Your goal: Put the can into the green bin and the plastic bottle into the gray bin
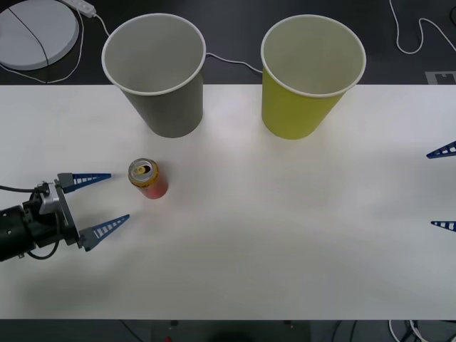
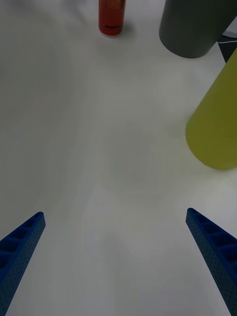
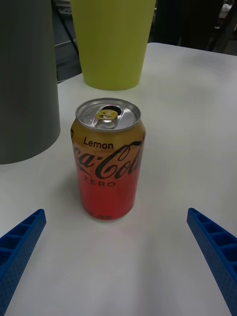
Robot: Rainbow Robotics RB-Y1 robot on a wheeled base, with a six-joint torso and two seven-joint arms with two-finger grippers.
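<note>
Blue ribbed fingers of the left gripper (image 1: 104, 201) are spread wide at the table's (image 1: 285, 235) left side, nothing held or touched; the can (image 1: 148, 178) stands upright just ahead of the fingertips, near the gray bin (image 1: 158, 71). The green bin (image 1: 310, 75) is set beside the gray one. The right gripper (image 1: 443, 188) is seen at the right edge, fingers likewise spread, empty.
</note>
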